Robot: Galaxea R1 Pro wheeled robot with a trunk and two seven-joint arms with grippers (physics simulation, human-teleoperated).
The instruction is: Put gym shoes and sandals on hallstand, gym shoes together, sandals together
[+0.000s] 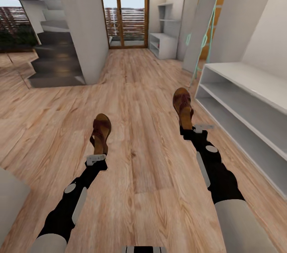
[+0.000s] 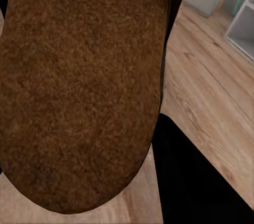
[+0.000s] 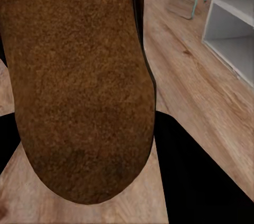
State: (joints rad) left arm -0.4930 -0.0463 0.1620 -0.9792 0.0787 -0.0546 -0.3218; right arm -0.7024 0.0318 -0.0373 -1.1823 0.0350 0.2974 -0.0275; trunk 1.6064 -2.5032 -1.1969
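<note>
Both claws loaded: my left gripper (image 1: 97, 160) is clamped on the heel of one sandal (image 1: 100, 132), my right gripper (image 1: 194, 129) on the heel of the other sandal (image 1: 183, 106), both carried toe-forward above the corridor floor (image 1: 139, 133). In the wrist views each brown sole (image 2: 79, 86) (image 3: 79, 81) sits right against the lens; fingertips hidden, so the grip is judged from the head view. Status: sandals picked, none racked; gym shoes unsighted, so more than half is left. Just to my right is a plain white two-tier unit (image 1: 247, 101), no upper shelves, so probably not the target. Light wood planks run ahead past a grey staircase (image 1: 56, 61) on the left. The hallstand (image 1: 165, 34) with stepped shelves stands at the far end beside the glass door (image 1: 127, 10).
</note>
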